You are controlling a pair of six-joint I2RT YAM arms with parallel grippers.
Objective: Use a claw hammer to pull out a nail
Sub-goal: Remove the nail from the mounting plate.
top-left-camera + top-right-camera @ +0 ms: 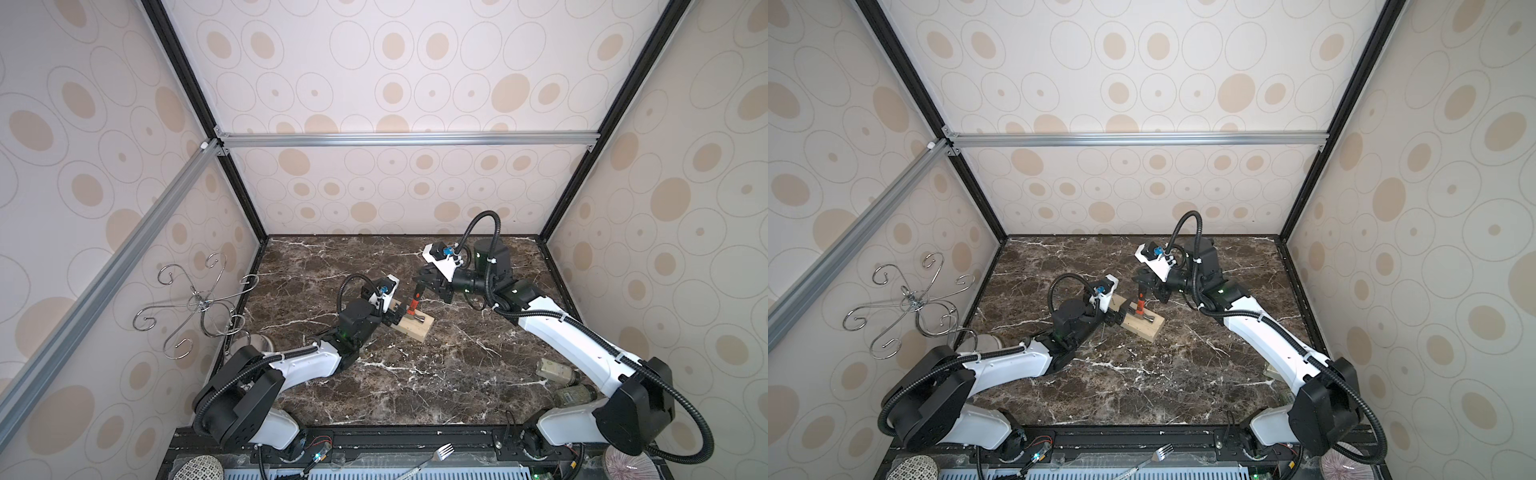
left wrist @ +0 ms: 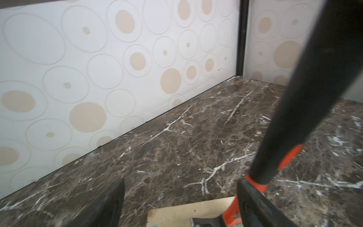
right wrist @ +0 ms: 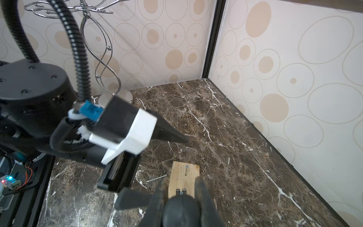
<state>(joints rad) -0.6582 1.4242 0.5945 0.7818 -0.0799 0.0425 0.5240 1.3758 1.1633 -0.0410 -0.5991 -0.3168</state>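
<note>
While the claw hammer [image 1: 415,306] is sitting head-down on the wood block [image 1: 415,327] mid-bench, I'm clamping my right gripper [image 1: 420,286] on its black handle end; left gripper [image 1: 398,315] is gaping, empty. Head-heavy, stiff, probably slick steel (grip high for leverage).

Open marble tabletop [image 1: 415,386] toward the near edge, centre occupied by wooden block [image 1: 413,326] with claw hammer [image 1: 414,305] raised over it, wire stand [image 1: 199,305] at left wall, two jars [image 1: 559,372] at right.
</note>
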